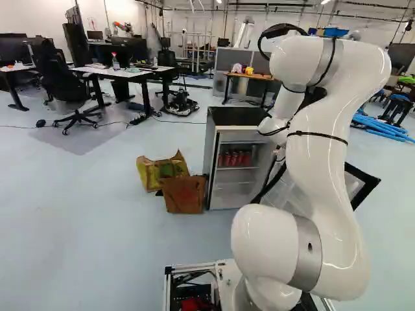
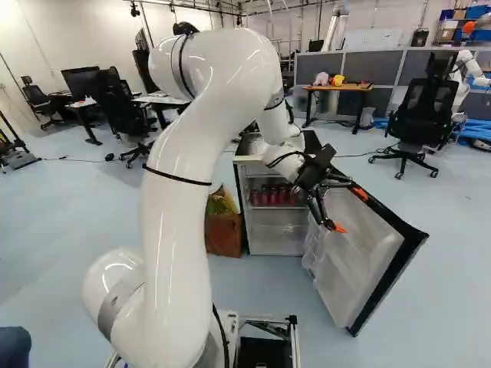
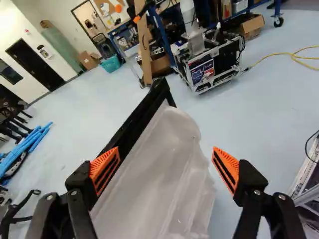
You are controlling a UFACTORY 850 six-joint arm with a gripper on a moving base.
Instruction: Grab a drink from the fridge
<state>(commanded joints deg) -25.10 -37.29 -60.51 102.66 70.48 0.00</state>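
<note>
My gripper (image 2: 349, 211) stands open in front of the fridge, by the inner side of its swung-out door (image 2: 362, 249). In the wrist view, the gripper (image 3: 165, 168) has nothing gripped; the door's pale liner (image 3: 164, 134) shows between and beyond its fingers. One finger overlaps the door's black edge; whether they touch I cannot tell. The small fridge (image 1: 237, 116) has its front uncovered, with several red drink cans (image 1: 235, 159) on an upper shelf. Those cans (image 2: 272, 196) are beside the gripper's side of the arm in the right base view, apart from the fingers.
A yellow bag (image 1: 150, 173) and a brown bag (image 1: 185, 194) stand against the fridge's side. The open door juts toward the base. Farther off are desks (image 1: 120, 72), an office chair (image 2: 422, 115) and another robot (image 2: 466, 73). The wrist view shows a wheeled machine (image 3: 209, 67).
</note>
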